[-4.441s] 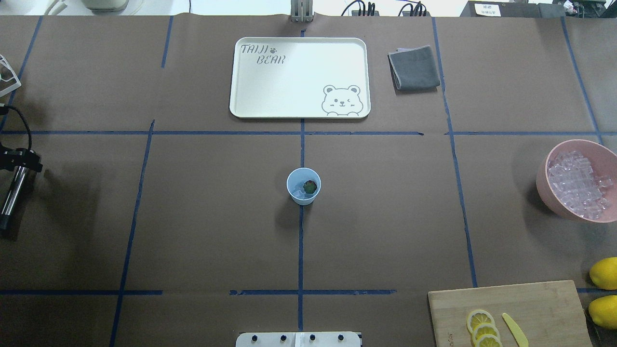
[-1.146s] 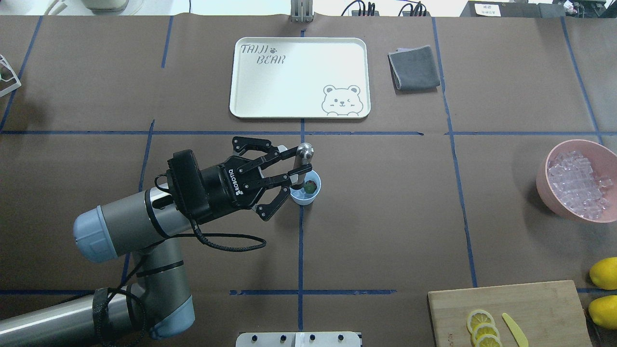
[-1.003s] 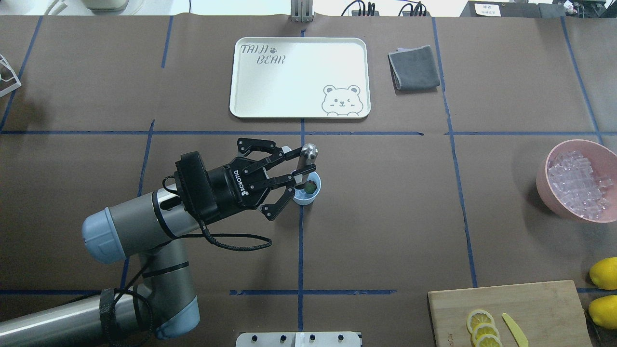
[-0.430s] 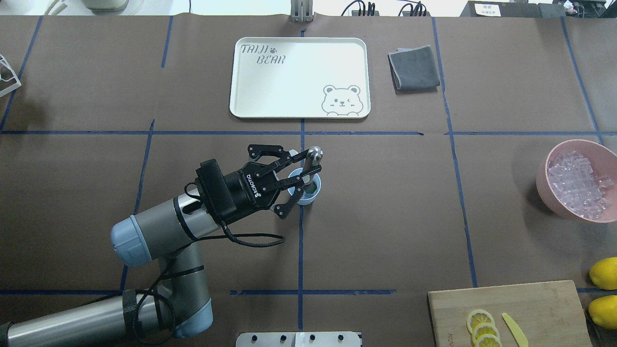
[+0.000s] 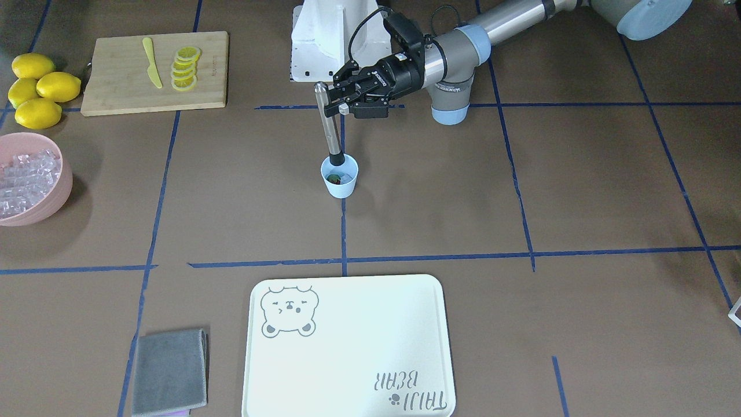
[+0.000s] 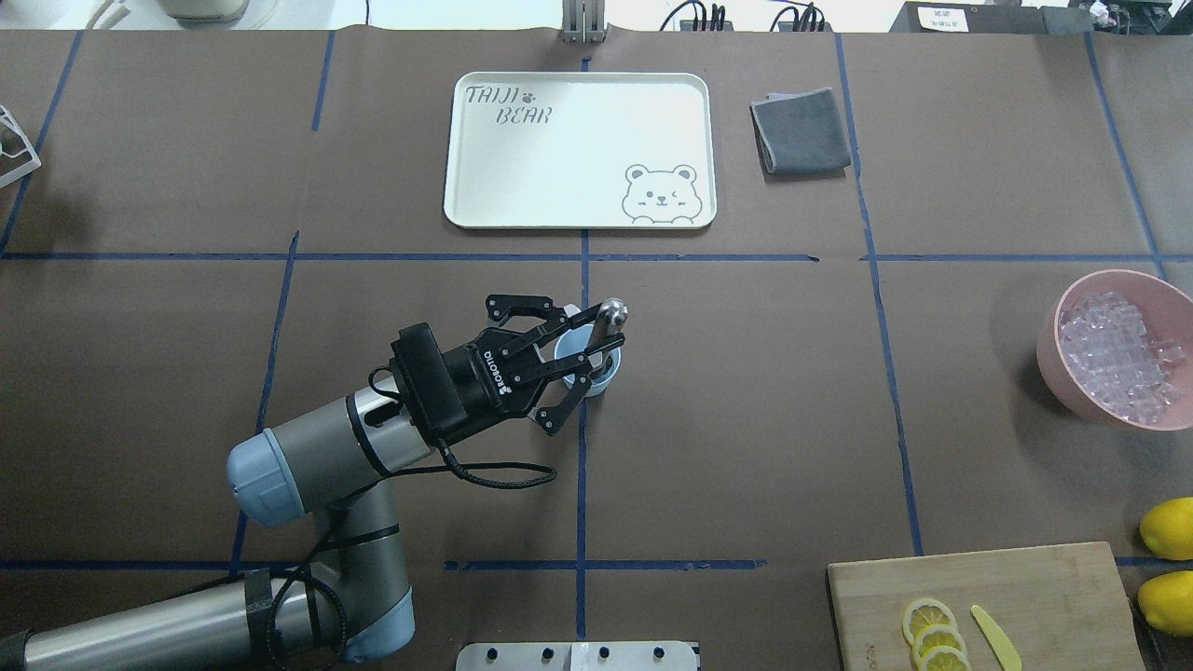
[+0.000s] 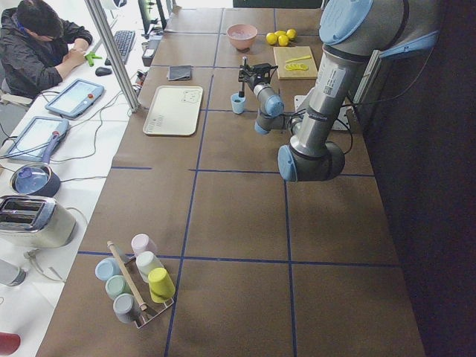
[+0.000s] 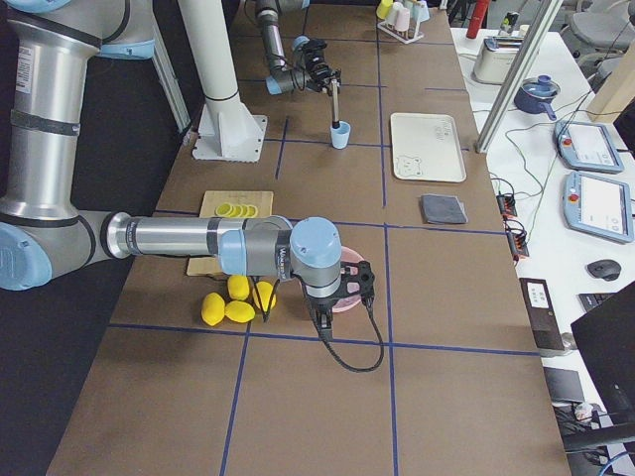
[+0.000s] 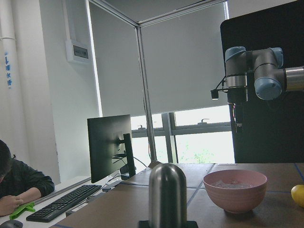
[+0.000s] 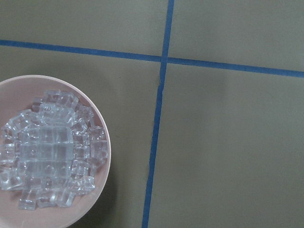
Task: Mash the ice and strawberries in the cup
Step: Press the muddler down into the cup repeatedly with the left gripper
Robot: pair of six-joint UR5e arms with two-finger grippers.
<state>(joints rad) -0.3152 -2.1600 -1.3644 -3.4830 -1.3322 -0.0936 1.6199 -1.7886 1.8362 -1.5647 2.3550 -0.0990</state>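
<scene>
The light blue cup (image 5: 340,184) stands at the table's middle, and it also shows in the overhead view (image 6: 599,378). The strawberry (image 5: 334,174) lies inside it, with pale ice around it that is hard to make out. My left gripper (image 5: 332,106) is shut on a silver muddler (image 5: 327,121), which stands nearly upright with its black tip at the cup's mouth, above the berry. In the overhead view the left gripper (image 6: 596,337) covers the cup's mouth. More ice (image 6: 1115,358) fills a pink bowl (image 6: 1053,349). My right gripper (image 8: 338,296) hangs over that bowl; I cannot tell whether it is open or shut.
A cream bear tray (image 6: 485,200) and a grey cloth (image 6: 802,130) lie at the far side. A cutting board (image 6: 1044,596) with lemon slices and a yellow knife, and whole lemons (image 6: 1170,527), sit near right. A cup rack (image 7: 137,279) stands far left.
My left arm came in from the left with the muddler, moved right over the cup and brought the muddler's tip to its mouth. The cup has not moved.
</scene>
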